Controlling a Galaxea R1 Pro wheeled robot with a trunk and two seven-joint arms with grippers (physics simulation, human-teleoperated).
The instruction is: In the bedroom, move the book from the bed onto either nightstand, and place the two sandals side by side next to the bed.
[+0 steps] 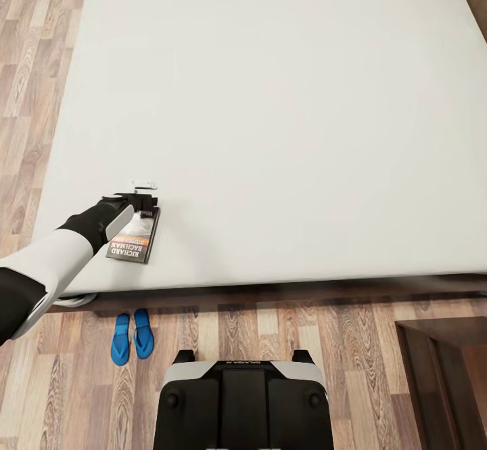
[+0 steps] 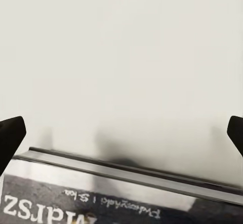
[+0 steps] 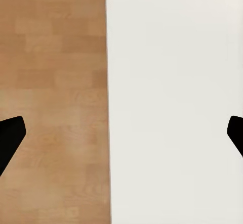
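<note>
Pale grey-white bed (image 1: 284,98) across most of the head view, with the book (image 1: 132,243) lying flat near its lower-left corner — left pincer (image 1: 143,201) at the book's far edge, fingers (image 2: 10,135) spread wide. Blue sandals (image 1: 131,335) side by side on the wood floor (image 1: 40,396) at lower left, just beside the bed. Right pincer (image 3: 121,133) spread too — over wood floor and a pale surface.

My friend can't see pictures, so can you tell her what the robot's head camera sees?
The robot's left claw reaches over a small book lying near the front left corner of a big pale bed. Two blue sandals lie side by side on the wood floor just in front of the bed, and a dark wooden nightstand shows at the lower right.
</note>
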